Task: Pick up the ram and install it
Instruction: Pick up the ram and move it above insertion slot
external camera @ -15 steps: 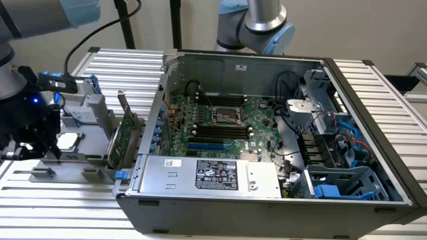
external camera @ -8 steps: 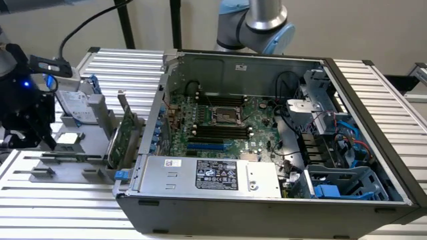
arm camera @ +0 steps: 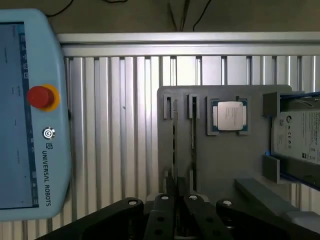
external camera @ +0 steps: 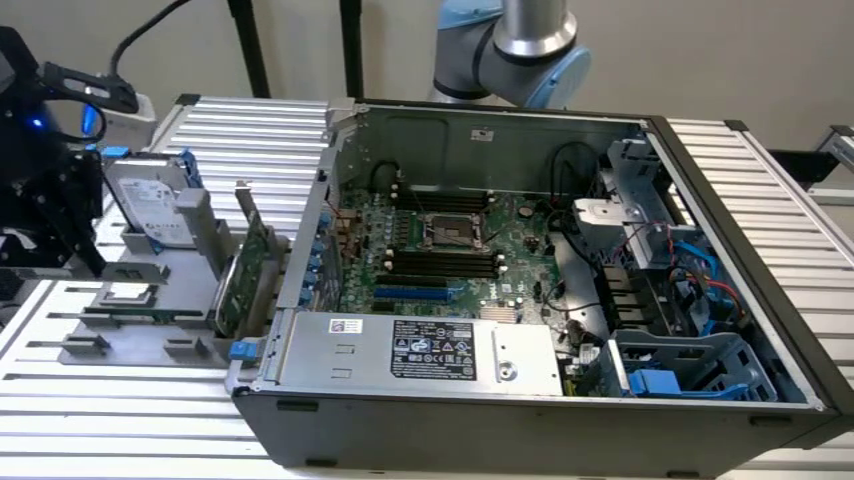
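Gripper (arm camera: pixel 178 201) well above gray holder (arm camera: pixel 225 165), holding the ram (arm camera: pixel 174 145). Fingers closed on it. Ram standing on edge in the gripper's fingers, above the holder, seen as a thin dark strip. Two narrow slots in the holder, then a square processor chip (arm camera: pixel 229 116) seated in its own pocket. Hard drive (arm camera: pixel 300 135) on the far side of the chip, propped at the holder's edge. Holder resting on ribbed metal table (arm camera: pixel 115 125). Light-blue control tablet (arm camera: pixel 30 115) with red stop button (arm camera: pixel 41 97) lying on the table, well apart from the holder.

Exterior view: open computer case (external camera: pixel 534 420) in the middle, holder outside it on the exterior view's left — ram not in the case. Green board (external camera: pixel 441 215) flat inside the case, long black slots (external camera: pixel 441 262) on it. Tall green card (external camera: pixel 247 275) upright between holder and case wall.
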`<state>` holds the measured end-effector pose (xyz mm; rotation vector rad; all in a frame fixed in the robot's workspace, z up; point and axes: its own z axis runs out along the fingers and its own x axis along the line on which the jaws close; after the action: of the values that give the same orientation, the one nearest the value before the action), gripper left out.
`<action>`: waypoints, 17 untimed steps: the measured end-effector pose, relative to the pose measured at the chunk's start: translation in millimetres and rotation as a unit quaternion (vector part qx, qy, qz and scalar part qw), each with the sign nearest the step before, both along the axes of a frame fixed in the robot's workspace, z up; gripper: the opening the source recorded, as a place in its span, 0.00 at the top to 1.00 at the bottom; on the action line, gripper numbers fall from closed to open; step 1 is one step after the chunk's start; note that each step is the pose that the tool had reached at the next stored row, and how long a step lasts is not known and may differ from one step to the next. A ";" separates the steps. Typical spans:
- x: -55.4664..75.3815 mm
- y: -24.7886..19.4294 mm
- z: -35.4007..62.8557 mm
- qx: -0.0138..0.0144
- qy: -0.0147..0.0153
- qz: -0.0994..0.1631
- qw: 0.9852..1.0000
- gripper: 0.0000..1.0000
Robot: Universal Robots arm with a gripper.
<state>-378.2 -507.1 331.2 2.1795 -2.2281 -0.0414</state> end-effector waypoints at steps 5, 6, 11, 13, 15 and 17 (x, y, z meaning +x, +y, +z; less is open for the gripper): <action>14.3 0.0 19.3 0.002 0.000 0.000 1.000 1.00; 18.6 0.0 22.4 0.003 0.000 0.000 1.000 1.00; 41.2 -0.1 35.9 0.007 0.000 0.000 1.000 1.00; 50.5 0.0 41.0 0.009 0.000 0.000 1.000 1.00; 59.7 0.0 45.4 0.011 0.000 0.000 1.000 1.00; 68.7 0.0 48.6 0.013 0.000 0.000 1.000 1.00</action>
<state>-309.5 -507.1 379.8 2.1922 -2.2400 -0.0701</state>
